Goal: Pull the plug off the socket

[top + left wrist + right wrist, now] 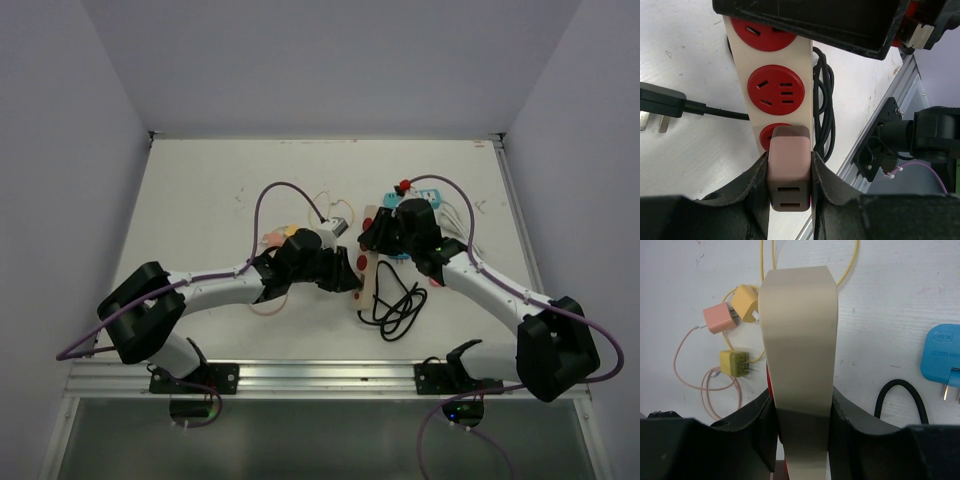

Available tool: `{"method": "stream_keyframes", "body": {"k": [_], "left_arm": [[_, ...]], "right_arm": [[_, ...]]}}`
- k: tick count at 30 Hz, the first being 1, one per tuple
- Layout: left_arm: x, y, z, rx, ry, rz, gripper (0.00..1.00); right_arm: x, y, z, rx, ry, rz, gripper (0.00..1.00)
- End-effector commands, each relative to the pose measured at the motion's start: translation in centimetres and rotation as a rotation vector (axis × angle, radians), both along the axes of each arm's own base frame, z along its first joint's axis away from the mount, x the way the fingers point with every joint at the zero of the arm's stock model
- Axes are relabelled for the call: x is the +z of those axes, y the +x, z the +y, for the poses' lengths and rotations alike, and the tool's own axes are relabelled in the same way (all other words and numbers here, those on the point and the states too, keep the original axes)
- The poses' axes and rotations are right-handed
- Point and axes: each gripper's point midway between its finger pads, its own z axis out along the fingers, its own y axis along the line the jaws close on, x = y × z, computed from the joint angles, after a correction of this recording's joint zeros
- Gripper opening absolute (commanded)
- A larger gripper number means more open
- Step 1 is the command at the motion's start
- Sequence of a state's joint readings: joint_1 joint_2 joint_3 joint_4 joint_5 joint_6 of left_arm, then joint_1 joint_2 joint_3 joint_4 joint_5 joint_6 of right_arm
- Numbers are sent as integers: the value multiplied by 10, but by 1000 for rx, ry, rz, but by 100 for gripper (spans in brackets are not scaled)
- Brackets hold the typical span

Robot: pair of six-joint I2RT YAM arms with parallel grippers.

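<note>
A cream power strip [806, 75] with round red sockets [776, 90] is held up above the middle of the table [366, 252]. A pink plug [789, 167] sits against the nearest red socket, and no prongs show. My left gripper [789, 172] is shut on the plug's two sides; in the top view it is at the strip's left side [347, 272]. My right gripper [800, 412] is shut on the strip's cream body [799, 335] at its far end [378, 234].
A black plug [659, 101] with bare prongs lies left of the strip, with its coiled black cable [397, 305] near the front rail [320, 375]. A blue adapter [942, 357], a pink charger [717, 319] and yellow chargers [747, 302] lie around the strip.
</note>
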State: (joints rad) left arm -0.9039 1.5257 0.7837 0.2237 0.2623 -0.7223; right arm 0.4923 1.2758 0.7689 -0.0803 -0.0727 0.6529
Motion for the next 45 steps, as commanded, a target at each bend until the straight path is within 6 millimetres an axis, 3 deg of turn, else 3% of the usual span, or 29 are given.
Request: {"method": "stream_keyframes", "body": {"k": [1,2,5,15,21,24,27,28,31,39,45], "left_arm": [[33,7,-11,-15,-85,-113,0],[35,8,-10,-13,-84,-124,0],[37,10,-7,4,-85,-144,0],[51,16,-9,30,-126,-175,0],[56,20,-11,42,-136,-182,0],[57,22,-11,54,-139,-183,0],[58,26,-7,89,-134,-190,0],[58,29,-5,114,-131,-189,0],[61,32,3,157,-130,-200,0],[73,31,30,220,-135,-206,0],[77,29,53,247,-107,-207,0]], "right_arm": [[23,1,14,26,99,-50,23],[21,-1,14,28,101,-43,42],[19,-6,18,43,131,-39,63],[-11,-31,19,51,179,42,67],[-13,-34,22,55,181,40,56],[-13,-34,25,64,182,37,45],[-15,-36,27,75,176,44,29],[-17,-36,26,72,170,49,18],[-23,-35,20,63,121,45,0],[-61,-32,-39,-20,-251,39,0],[-82,-35,-65,-44,-422,99,0]]}}
